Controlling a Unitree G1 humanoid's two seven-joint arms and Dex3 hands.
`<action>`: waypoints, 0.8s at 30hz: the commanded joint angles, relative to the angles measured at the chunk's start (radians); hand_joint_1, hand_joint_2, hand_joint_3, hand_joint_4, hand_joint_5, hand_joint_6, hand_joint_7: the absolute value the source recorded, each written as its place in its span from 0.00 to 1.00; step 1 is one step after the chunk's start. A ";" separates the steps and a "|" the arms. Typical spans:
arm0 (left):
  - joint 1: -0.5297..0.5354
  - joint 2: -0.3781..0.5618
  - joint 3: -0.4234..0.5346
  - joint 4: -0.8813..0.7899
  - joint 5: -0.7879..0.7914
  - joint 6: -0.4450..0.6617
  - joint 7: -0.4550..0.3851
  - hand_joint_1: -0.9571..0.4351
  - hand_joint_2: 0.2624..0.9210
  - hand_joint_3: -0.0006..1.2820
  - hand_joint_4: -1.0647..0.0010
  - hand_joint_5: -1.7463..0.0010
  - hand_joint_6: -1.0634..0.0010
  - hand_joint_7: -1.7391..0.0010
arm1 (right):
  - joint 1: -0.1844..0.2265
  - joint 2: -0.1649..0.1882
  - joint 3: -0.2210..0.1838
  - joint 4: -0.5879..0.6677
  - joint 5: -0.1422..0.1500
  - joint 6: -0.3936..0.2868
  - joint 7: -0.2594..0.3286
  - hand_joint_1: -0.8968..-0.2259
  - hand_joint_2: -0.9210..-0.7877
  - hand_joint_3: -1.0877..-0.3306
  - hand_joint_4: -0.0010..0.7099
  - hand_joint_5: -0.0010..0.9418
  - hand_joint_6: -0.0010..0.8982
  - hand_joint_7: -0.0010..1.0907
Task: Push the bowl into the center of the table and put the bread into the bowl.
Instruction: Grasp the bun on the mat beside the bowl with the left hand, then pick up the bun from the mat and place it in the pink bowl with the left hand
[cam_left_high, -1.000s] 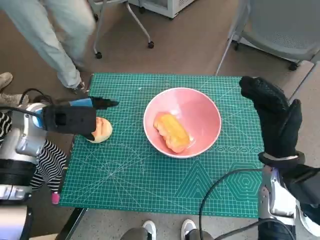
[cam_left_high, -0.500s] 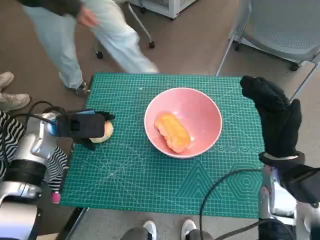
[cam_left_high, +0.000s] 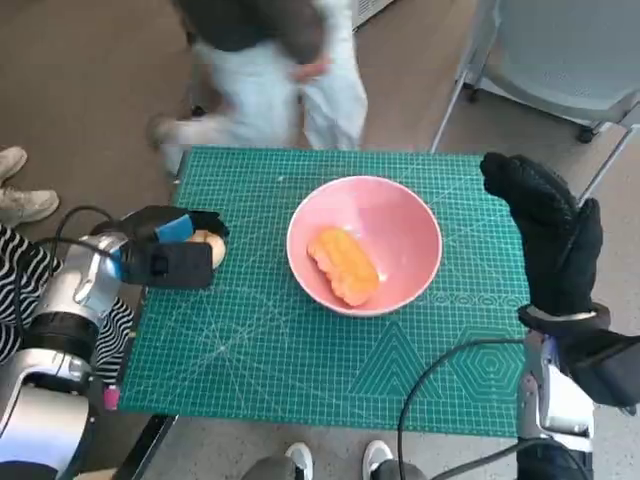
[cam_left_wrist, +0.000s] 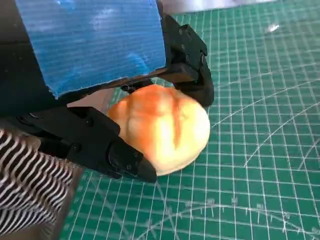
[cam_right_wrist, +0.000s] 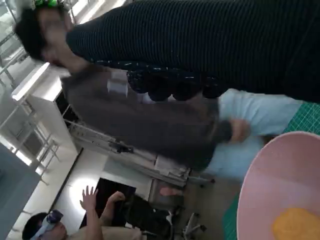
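Green-matted surface (cam_left_high: 300, 380) with pink bowl (cam_left_high: 400, 215) near its centre, one bread piece (cam_left_high: 343, 264) already inside; right hand (cam_left_high: 545, 235) raised beside the bowl, holding nothing, fingers apparently apart; left hand (cam_left_high: 170, 255), hovering a second ago, now clasps the round bread (cam_left_wrist: 162, 127) at the surface's edge, readying the lift.

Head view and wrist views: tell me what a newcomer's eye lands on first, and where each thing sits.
The pink bowl near the middle of the green cutting mat draws the eye first, with an orange piece of bread lying inside it. At the mat's left edge the left hand closes its black fingers around a pale round bun. The gloved right hand is raised at the right edge, holding nothing.
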 joint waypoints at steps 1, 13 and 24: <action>-0.010 0.001 -0.005 0.044 -0.001 -0.046 -0.009 0.69 0.95 0.05 0.24 0.39 0.37 0.38 | 0.018 0.000 0.002 0.013 0.008 0.007 0.008 0.31 0.00 0.41 0.27 0.00 0.09 0.47; -0.046 0.045 0.082 -0.094 -0.104 -0.105 -0.107 0.69 0.96 0.04 0.24 0.41 0.38 0.34 | 0.011 -0.002 -0.003 0.024 0.022 0.004 0.017 0.32 0.00 0.41 0.27 0.00 0.09 0.47; -0.003 0.020 0.242 -0.546 -0.300 -0.081 -0.157 0.69 0.94 0.02 0.19 0.48 0.33 0.34 | -0.009 -0.008 -0.006 0.039 0.041 0.015 0.027 0.32 0.00 0.41 0.28 0.00 0.10 0.47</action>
